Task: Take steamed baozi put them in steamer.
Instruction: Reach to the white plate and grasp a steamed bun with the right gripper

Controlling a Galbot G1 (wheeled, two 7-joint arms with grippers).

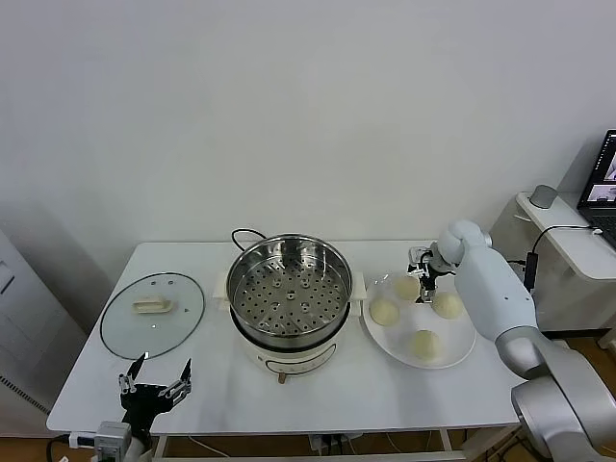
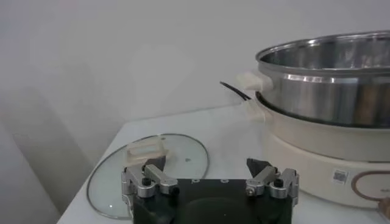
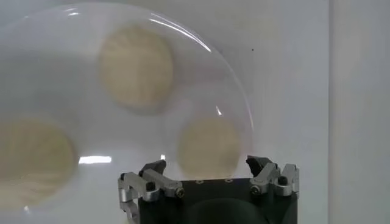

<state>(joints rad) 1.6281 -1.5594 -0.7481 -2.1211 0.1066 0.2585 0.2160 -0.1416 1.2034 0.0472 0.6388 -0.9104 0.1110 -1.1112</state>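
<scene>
The steamer (image 1: 289, 294), a shiny steel pot with a perforated tray on a white base, stands mid-table and holds nothing. Several pale round baozi lie on a white plate (image 1: 464, 348) to its right, among them one at the far edge (image 1: 406, 286) and one nearest the pot (image 1: 384, 311). My right gripper (image 1: 423, 272) hovers open just above the far baozi. In the right wrist view that baozi (image 3: 209, 146) lies between the spread fingers of the right gripper (image 3: 210, 165), untouched. My left gripper (image 1: 154, 383) waits open at the table's front left, seen also in its own view (image 2: 207, 165).
A round glass lid (image 1: 152, 313) lies flat at the left of the table, just ahead of the left gripper (image 2: 177, 155). The steamer's black cord (image 1: 245, 234) runs off behind the pot. A side table with a laptop (image 1: 603, 181) stands at the far right.
</scene>
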